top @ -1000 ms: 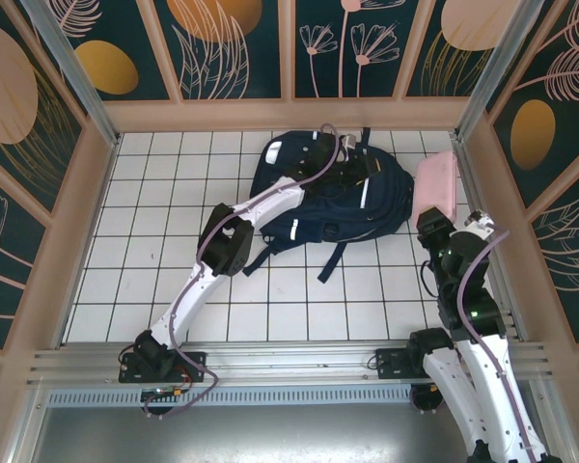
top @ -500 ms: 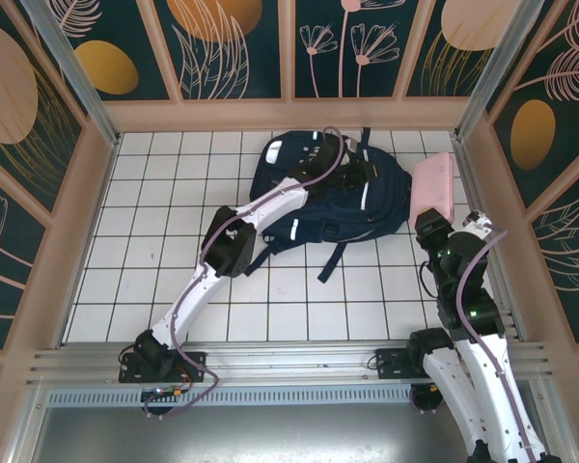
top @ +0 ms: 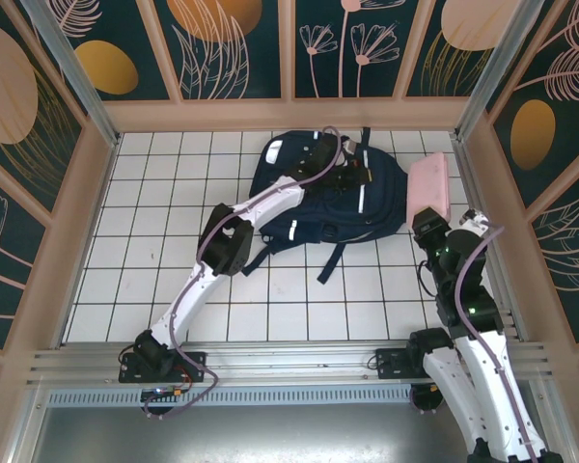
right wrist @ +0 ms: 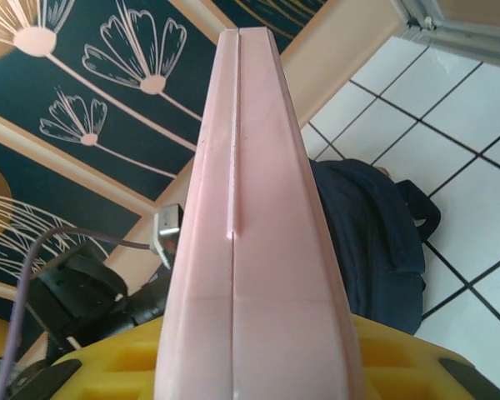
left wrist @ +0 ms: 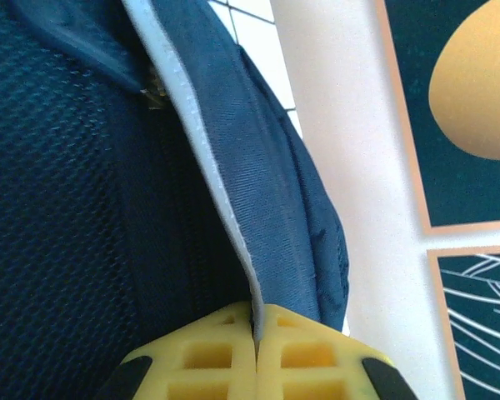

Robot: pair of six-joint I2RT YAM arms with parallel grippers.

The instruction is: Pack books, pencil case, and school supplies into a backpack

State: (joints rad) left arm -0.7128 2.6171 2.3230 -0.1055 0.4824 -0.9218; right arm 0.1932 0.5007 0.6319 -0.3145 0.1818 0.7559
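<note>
Moved since a second ago: the right arm has barely shifted the pink pencil case (top: 428, 188), and its long edge is still beside the right side of the backpack (top: 318, 207). The left pincer (top: 355, 175) has gone from part-open to together over the top of the bag. From the left wrist we see that pincer (left wrist: 255, 327) with its yellow fingertips pressed together, clamped on a navy flap (left wrist: 275, 192) of the backpack. The flap's white-piped edge runs straight into the nip, with the mesh panel (left wrist: 50, 217) to its left. The right pincer (top: 427, 224) is clamped on the pencil case (right wrist: 250, 208), which points away from the arm base, thin edge up to the wrist camera. We can't tell if its far end rests on the bag. The backpack (right wrist: 371, 242) itself lies flat at back-centre of the white tiled counter (top: 164, 222), straps trailing toward the arm bases.
</note>
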